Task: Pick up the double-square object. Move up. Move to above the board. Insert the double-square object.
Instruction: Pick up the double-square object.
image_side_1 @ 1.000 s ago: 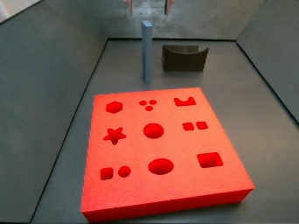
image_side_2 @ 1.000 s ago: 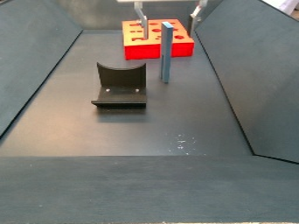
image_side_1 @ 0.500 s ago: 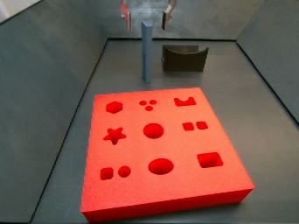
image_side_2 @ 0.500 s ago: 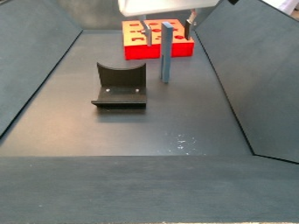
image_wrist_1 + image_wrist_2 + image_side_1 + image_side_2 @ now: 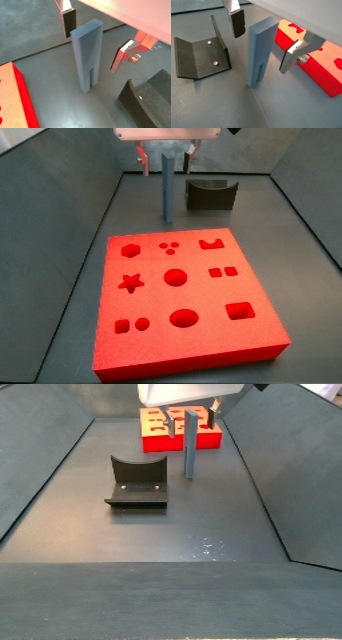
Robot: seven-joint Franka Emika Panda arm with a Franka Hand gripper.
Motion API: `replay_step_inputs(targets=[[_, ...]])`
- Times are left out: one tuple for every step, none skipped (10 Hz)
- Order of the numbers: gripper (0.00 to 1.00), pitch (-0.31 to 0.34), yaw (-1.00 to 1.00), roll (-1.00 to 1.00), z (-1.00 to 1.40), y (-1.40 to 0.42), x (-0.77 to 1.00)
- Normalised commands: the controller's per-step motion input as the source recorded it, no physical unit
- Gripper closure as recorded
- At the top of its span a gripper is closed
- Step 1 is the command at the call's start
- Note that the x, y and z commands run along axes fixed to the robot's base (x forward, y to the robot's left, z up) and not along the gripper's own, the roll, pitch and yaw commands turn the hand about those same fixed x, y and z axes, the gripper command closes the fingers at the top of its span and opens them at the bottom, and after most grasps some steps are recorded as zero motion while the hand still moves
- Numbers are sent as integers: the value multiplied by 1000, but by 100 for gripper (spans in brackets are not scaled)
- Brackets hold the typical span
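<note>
On the dark table (image 5: pixel 80 248), the blue post (image 5: pixel 87 57) stands upright between the gripper's (image 5: pixel 97 42) open fingers (image 5: pixel 122 56), not yet grasped; lifting and insertion into the red board (image 5: pixel 187 298) remain.

Double-square object (image 5: pixel 88 55): blue-grey, plain. Board (image 5: pixel 187 296) beside it: bright red w/ darker cutouts. Tool (image 5: pixel 264 41) around the post's top: silver plates, dark pads. Fixture (image 5: pixel 136 482): dark grey.
</note>
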Motion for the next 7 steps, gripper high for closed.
replay_step_inputs(targets=[[0,34,231,429,0,-154,-49],[0,0,120,164,0,-17,0],[0,0,0,0,0,0,0],[100,0,0,0,0,0,0],[100,0,0,0,0,0,0],[100,0,0,0,0,0,0],[100,0,0,0,0,0,0]])
